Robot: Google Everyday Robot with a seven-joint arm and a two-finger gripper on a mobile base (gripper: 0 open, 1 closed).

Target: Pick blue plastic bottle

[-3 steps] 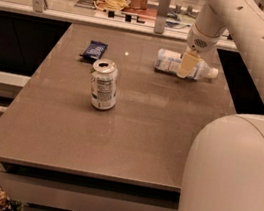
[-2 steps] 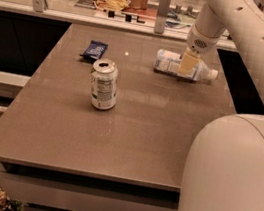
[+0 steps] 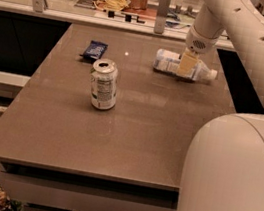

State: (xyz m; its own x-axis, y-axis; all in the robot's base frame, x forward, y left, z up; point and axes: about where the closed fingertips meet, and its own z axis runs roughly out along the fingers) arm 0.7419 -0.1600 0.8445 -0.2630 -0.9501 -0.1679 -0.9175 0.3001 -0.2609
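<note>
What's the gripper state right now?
Gripper: down at the bottle, which lies on the table; it is closed.

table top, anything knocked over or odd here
Only the blue plastic bottle: it lies on its side at the far right of the table, with the gripper down over its middle. The drink can stands upright and the dark wrapper lies flat; no spill shows.

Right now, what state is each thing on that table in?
Bottle: lying on its side, cap toward the right.
Can: standing upright.
Snack wrapper: lying flat, apart from the can.
Gripper: lowered onto the bottle's middle.
</note>
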